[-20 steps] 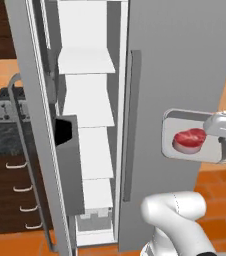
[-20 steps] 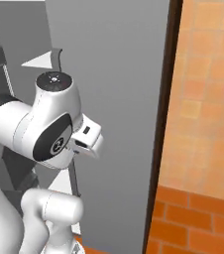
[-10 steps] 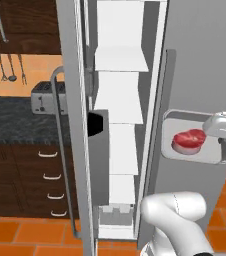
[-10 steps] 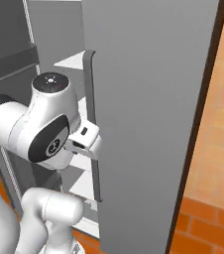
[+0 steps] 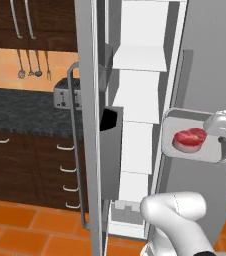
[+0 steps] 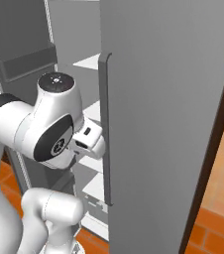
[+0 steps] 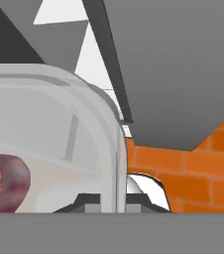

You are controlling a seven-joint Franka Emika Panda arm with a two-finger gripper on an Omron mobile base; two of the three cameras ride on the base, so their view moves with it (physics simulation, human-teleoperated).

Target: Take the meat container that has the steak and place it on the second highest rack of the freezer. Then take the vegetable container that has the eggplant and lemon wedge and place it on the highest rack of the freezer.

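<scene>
- Gripper [image 7: 113, 204] clamped tight on the rim of the meat container [image 5: 197, 142], fingertips astride its wall.
- Steak [image 5: 189, 139] lying flat inside the tray.
- Held aloft beside the open freezer [image 5: 140, 125], in front of its right door, level with the middle shelves.

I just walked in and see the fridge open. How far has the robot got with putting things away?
Done: the freezer door stands open. In hand: the claw is shut on the rim of the meat container with the steak, held beside the white shelves, not yet on one. Left: racking it, then the whole vegetable container step.
</scene>
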